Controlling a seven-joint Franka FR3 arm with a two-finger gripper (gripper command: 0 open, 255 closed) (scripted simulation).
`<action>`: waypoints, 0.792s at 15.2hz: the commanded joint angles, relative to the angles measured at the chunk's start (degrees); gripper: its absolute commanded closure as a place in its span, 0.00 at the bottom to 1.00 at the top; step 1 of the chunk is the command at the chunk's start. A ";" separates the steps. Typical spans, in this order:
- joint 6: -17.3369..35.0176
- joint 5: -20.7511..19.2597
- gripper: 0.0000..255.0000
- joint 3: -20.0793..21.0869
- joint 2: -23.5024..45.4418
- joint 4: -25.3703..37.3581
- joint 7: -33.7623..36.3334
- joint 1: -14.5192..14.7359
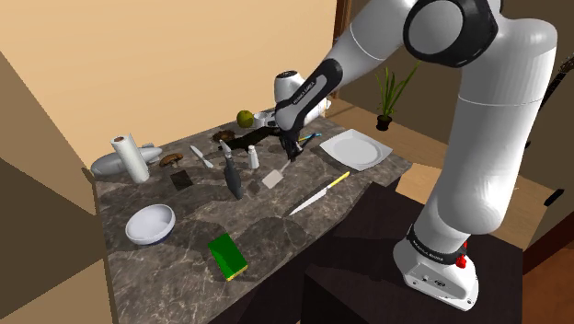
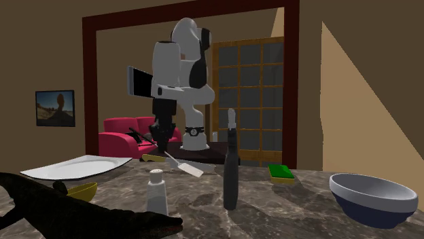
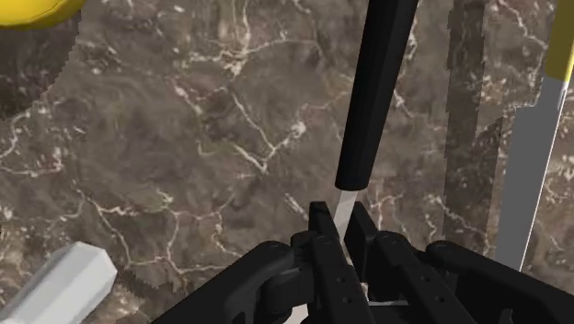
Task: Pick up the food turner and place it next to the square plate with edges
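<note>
Currently: claw [image 3: 342, 226] pinching food turner [image 3: 377, 92] at shank, handle axis pointing fwd; square plate [image 1: 355, 149] near, twd shoulder view's right.

Food turner [image 1: 273, 177]: long black handle [image 3: 377, 92], thin pale shank, flat pale blade [image 2: 193, 170]. Held at the shank, just below the handle, with the gripper [image 3: 340, 216] fingers closed tight on it. Tilted, blade end lowest; cannot tell whether the blade touches the dark marbled counter [image 1: 276, 235]. The handle's shadow falls as a separate strip on the stone beside it. Square plate [image 1: 359, 149]: white, raised edges, round well, lying flat near the counter's corner at the shoulder view's right. The turner is near it, not touching.
</note>
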 commanded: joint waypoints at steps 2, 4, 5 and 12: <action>0.02 0.64 1.00 -1.30 0.99 1.19 -4.59 -2.74; -0.17 1.15 1.00 -2.10 1.86 2.40 -7.62 -4.62; -0.31 1.44 1.00 -2.50 2.36 3.10 -9.14 -5.55; -0.02 3.20 1.00 -3.86 6.41 7.13 -16.20 -10.19</action>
